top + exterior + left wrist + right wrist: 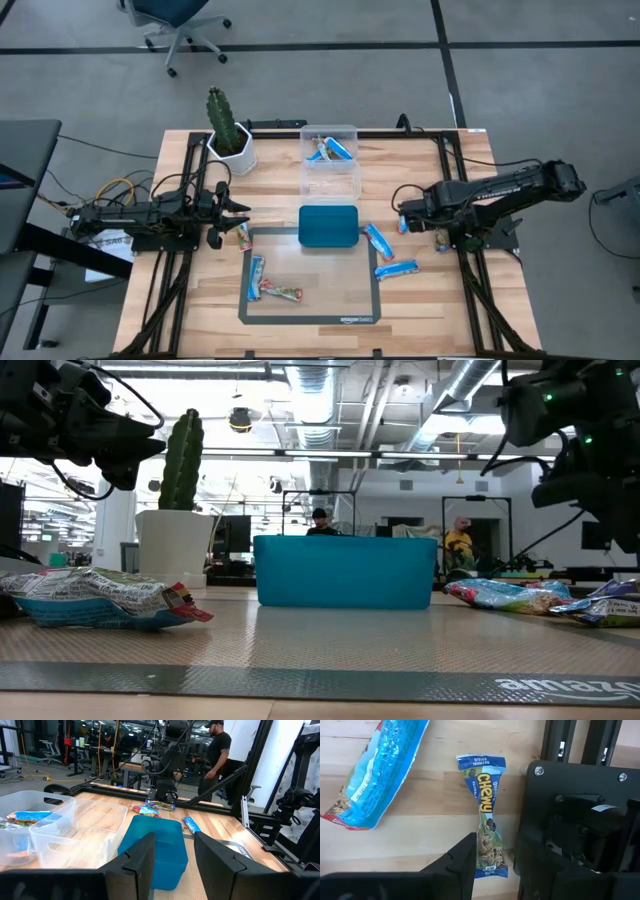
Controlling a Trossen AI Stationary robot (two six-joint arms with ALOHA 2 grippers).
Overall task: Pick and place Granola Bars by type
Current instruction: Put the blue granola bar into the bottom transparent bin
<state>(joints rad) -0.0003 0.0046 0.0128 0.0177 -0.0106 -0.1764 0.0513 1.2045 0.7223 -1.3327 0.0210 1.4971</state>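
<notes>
The Granola Bars lie scattered. One blue Chewy bar [487, 827] rests flat on the bare wood at the right side of the table, just beside the black frame rail [572, 742], with a larger blue-wrapped bar [382, 772] near it. Two more blue bars [385, 255] lie at the right edge of the grey mat [310, 318]; three bars sit at its left side, one of them the multicoloured bar [283, 293]. A few bars are already in the far compartment of the clear plastic box [330, 160]. The teal tray [329, 226] looks empty, as far as can be seen.

The right gripper [492, 855] hangs directly over the Chewy bar, fingers parted to either side of its near end, holding nothing. The left gripper [172, 852] waits at the left of the table near the potted cactus [228, 130], fingers apart and empty.

Judgement: the pick of the Chewy bar is in hand. The next move calls for a straight descent and a close across the bar's narrow width, keeping clear of the rail.
</notes>
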